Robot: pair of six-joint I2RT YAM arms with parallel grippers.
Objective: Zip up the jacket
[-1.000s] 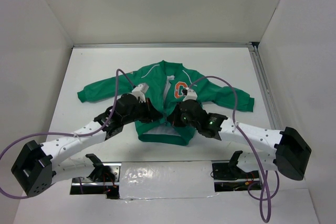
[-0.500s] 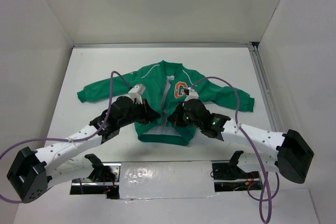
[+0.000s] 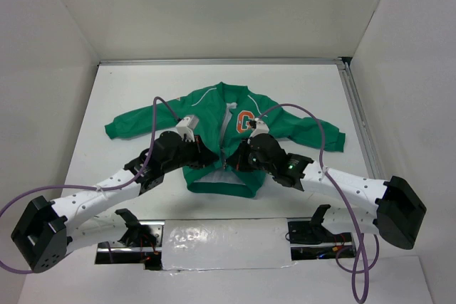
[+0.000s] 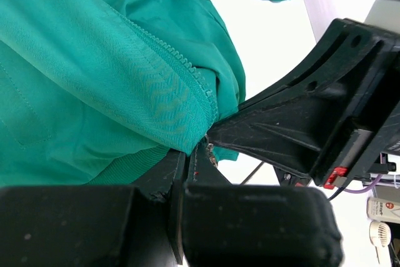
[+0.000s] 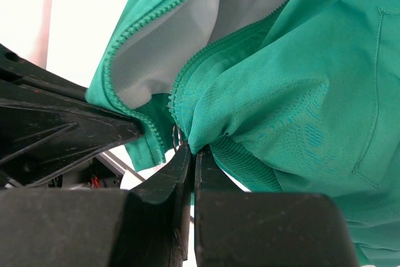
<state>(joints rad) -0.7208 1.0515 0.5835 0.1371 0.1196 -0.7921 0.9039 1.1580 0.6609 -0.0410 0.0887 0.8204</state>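
Where jacket point(image 3: 206, 110) hem splits, left gripper point(image 4: 189, 166), right gripper point(image 5: 192, 156) jaws clamp opposite front edges.

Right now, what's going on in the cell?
Both arms are working the bottom of the front opening of the green jacket, which lies spread flat on the table. The left fingers are pinched shut on one front edge at the hem. The right fingers are pinched shut on the other edge. The zipper teeth are apart with white lining showing, so it is not zipped yet.
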